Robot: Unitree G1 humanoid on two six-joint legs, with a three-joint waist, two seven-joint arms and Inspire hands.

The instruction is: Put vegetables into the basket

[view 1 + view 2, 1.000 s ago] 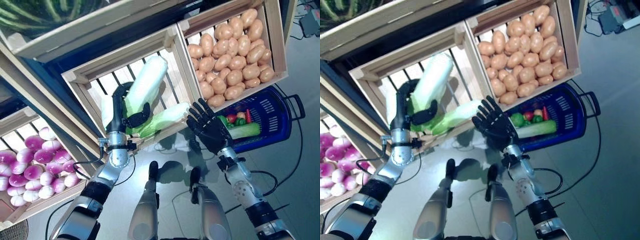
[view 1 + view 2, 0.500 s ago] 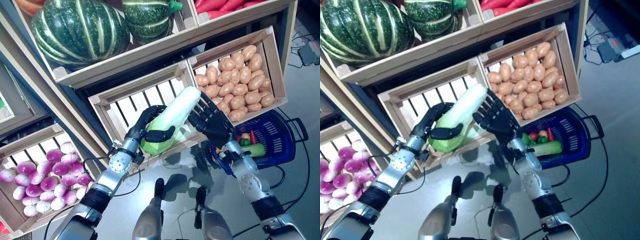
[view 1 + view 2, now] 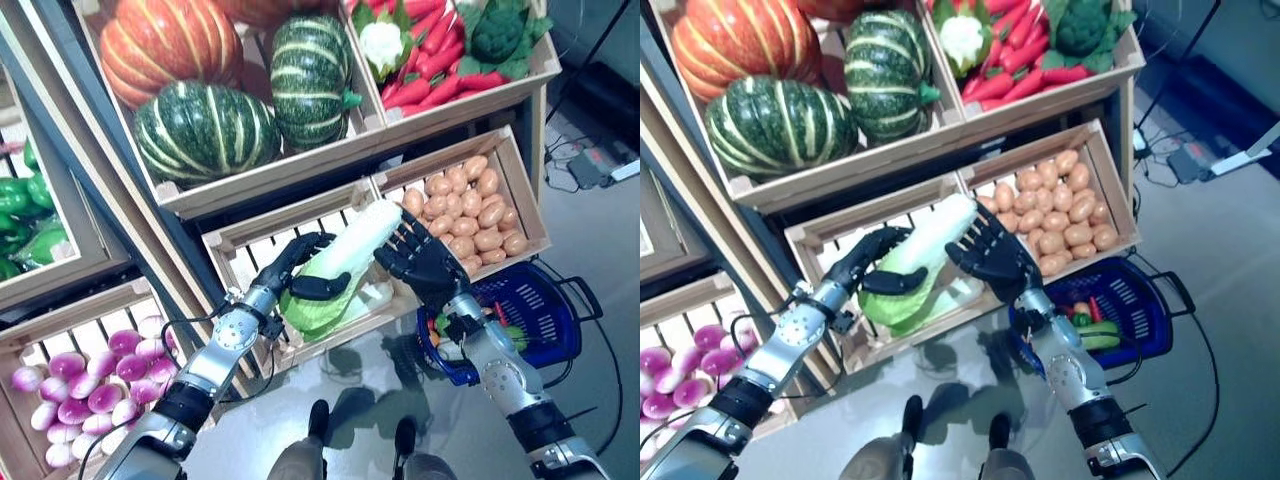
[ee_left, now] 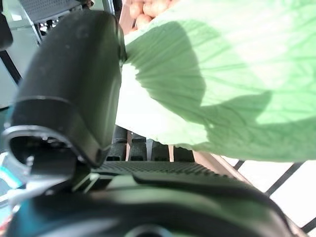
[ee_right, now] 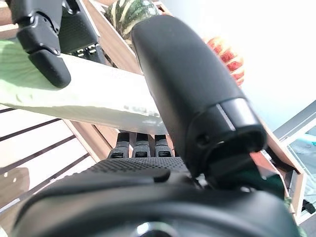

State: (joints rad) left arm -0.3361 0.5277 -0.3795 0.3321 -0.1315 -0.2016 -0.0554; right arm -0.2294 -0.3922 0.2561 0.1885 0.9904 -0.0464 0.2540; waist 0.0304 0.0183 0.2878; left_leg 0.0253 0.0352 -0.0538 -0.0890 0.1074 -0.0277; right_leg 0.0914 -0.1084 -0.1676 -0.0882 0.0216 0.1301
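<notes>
A long white-and-green napa cabbage (image 3: 345, 258) is held up in front of the slatted wooden crate (image 3: 250, 240). My left hand (image 3: 300, 272) is shut on its leafy green end, thumb across the front; the left wrist view shows the leaf (image 4: 222, 74) past the thumb. My right hand (image 3: 425, 262) is open, its straight spread fingers against the cabbage's white end (image 5: 74, 94). A second pale cabbage (image 3: 372, 297) lies in the crate behind. The blue basket (image 3: 548, 300) stands on the floor at the lower right, below my right arm, with green and red vegetables in it.
A crate of potatoes (image 3: 470, 210) sits right of the cabbage crate. Above are striped and orange pumpkins (image 3: 210, 125) and a bin of red peppers, cauliflower and broccoli (image 3: 440, 60). Purple-white turnips (image 3: 85, 385) fill the lower left crate.
The camera has tilted up, bringing the upper shelves into view. My left hand has lifted the cabbage out of the crate, and my right hand has come up from by the basket to its white end.
</notes>
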